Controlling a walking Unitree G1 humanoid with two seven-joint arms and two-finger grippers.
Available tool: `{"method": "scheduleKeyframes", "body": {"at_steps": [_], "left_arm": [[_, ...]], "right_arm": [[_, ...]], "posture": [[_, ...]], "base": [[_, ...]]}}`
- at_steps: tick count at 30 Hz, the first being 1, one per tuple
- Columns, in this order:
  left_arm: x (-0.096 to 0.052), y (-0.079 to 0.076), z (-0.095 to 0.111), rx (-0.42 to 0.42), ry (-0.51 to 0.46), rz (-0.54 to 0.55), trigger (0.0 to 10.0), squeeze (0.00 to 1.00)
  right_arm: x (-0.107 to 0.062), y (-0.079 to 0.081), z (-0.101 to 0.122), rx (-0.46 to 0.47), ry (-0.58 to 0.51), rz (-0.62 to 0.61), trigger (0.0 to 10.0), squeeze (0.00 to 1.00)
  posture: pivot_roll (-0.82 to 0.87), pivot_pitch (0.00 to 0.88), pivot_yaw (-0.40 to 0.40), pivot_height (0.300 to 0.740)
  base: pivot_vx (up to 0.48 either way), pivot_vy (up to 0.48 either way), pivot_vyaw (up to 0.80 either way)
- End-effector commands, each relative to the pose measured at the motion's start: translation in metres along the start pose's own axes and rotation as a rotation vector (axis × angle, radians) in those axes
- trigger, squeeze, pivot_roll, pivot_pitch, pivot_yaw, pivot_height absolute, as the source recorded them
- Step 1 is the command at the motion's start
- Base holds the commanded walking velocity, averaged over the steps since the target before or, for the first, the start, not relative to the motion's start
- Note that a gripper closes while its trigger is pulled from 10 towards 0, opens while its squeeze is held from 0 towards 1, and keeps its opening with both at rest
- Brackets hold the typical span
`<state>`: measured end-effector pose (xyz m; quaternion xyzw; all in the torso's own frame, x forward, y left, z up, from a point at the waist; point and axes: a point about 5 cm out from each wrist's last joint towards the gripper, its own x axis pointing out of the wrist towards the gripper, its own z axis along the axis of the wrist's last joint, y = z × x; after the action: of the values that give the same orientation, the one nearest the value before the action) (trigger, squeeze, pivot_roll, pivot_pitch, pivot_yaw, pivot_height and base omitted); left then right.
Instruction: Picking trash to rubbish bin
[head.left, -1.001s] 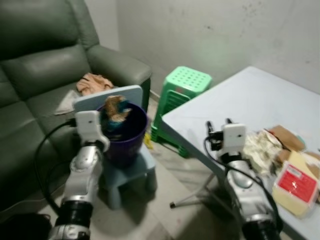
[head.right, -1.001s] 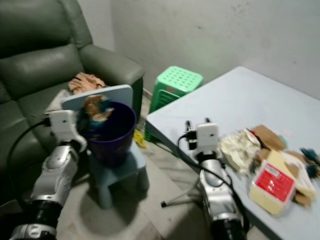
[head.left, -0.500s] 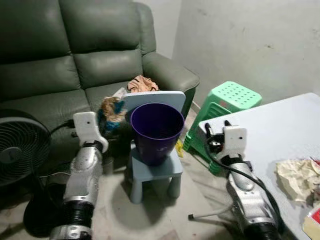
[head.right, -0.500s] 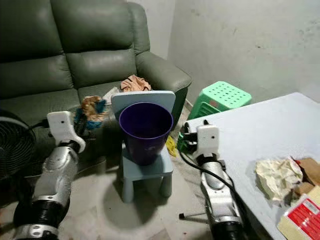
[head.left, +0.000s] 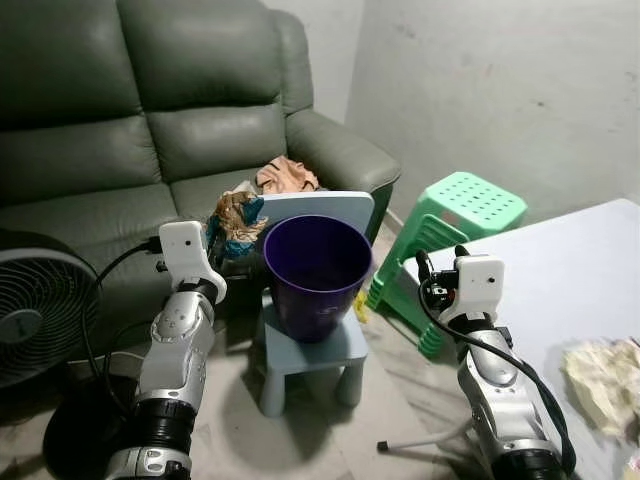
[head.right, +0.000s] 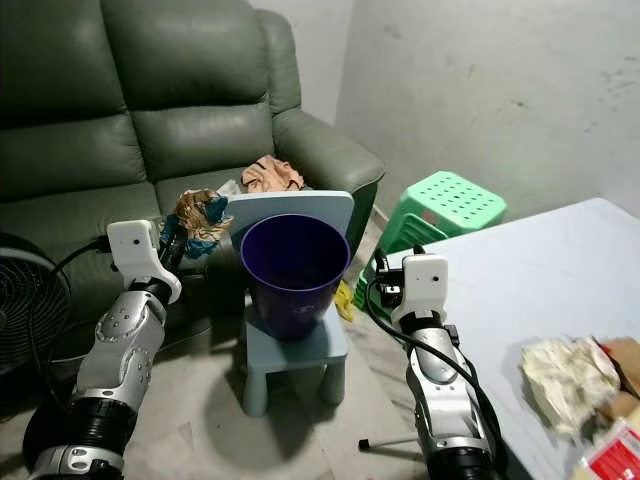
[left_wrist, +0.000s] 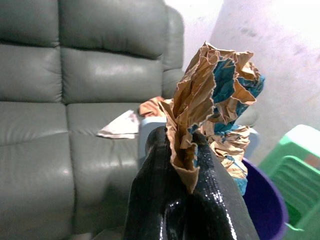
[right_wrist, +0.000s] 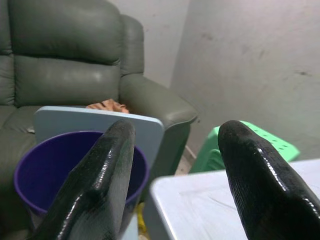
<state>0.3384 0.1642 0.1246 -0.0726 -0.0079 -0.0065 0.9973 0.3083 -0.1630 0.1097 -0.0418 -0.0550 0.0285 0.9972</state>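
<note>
Behind everything you have a grey-green sofa (head.left: 150, 130) against a pale wall, with a black fan (head.left: 35, 300) at nine o'clock and a green stool (head.left: 465, 215) at two o'clock of the purple bin (head.left: 315, 270). In the left eye view your bin stands on a small blue chair (head.left: 310, 345); your left arm is raised with its forearm upright, and the left gripper (head.left: 225, 240) holds the crumpled trash (head.left: 238, 215) at ten o'clock of the bin's rim, just beside it. In the right eye view your right arm is bent up at the edge of the pale table (head.right: 510, 290), where crumpled paper (head.right: 565, 375) lies. In the left wrist view the fingers are clenched on the brown-and-blue trash. In the right wrist view the right gripper (right_wrist: 175, 170) is spread wide and holds nothing, pointing level past the bin's right side.
</note>
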Motion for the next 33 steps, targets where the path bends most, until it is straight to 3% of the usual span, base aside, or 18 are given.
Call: {"method": "scheduleKeyframes", "body": {"at_steps": [1, 11, 22, 24, 33], "left_arm": [[0.003, -0.005, 0.002, 0.002, 0.004, -0.016, 10.0, 0.00], [0.004, -0.005, 0.003, 0.002, 0.000, -0.016, 10.0, 0.00], [0.005, -0.006, 0.002, 0.001, 0.003, -0.009, 10.0, 0.00], [0.005, -0.007, 0.002, 0.001, 0.002, -0.008, 10.0, 0.00], [0.004, -0.004, 0.002, 0.020, -0.013, 0.033, 10.0, 0.00]], "right_arm": [[0.002, -0.002, 0.006, -0.004, -0.023, 0.002, 10.0, 0.00], [0.003, 0.001, 0.007, -0.018, -0.019, 0.046, 10.0, 0.00], [0.003, 0.004, 0.007, -0.030, -0.026, 0.061, 10.0, 0.00], [0.003, 0.003, 0.008, 0.009, -0.029, 0.056, 10.0, 0.00], [0.001, 0.009, 0.007, 0.025, -0.017, 0.113, 10.0, 0.00]], "posture": [[0.01, 0.000, -0.104, 0.740], [0.01, 0.000, -0.106, 0.740], [0.01, 0.000, -0.113, 0.740], [0.01, 0.000, -0.114, 0.740], [0.01, 0.000, -0.116, 0.740]], "base": [[0.375, 0.000, 0.00], [0.373, 0.000, 0.00], [0.345, 0.000, 0.75], [0.296, 0.000, 0.00], [0.000, 0.000, 0.00]]}}
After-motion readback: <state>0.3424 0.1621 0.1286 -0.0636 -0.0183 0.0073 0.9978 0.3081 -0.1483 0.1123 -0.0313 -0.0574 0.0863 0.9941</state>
